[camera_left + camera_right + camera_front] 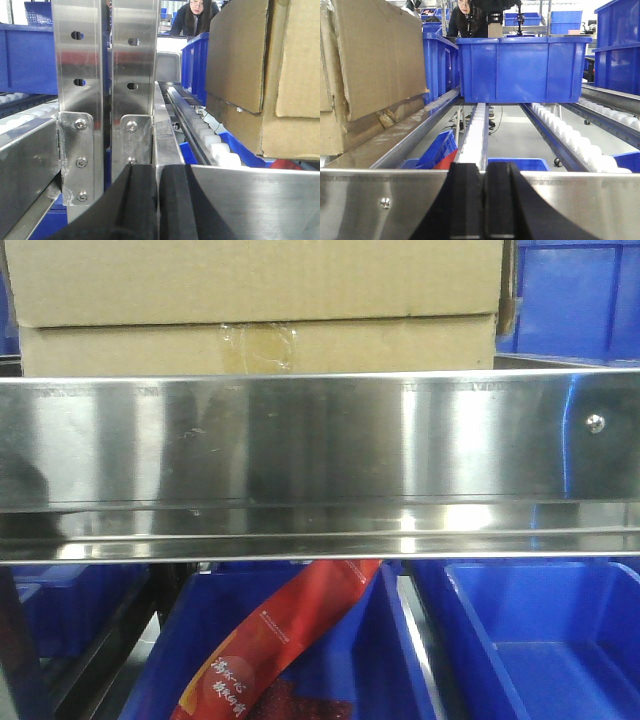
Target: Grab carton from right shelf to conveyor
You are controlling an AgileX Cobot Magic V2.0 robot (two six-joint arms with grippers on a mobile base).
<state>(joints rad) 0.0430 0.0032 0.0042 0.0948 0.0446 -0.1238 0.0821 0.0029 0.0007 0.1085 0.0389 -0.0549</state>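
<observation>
Brown carton point(255, 310) behind steel rail point(320, 440), taped band point(255, 348) only front-on; both wrist views: black jaws pressed together.

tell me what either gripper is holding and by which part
Nothing is held: left gripper and right gripper are both shut empty, the carton sits apart on the right shelf.

shelf rail point(300, 455) fronting carton point(260, 300), blue bin point(570, 300) beside
</observation>
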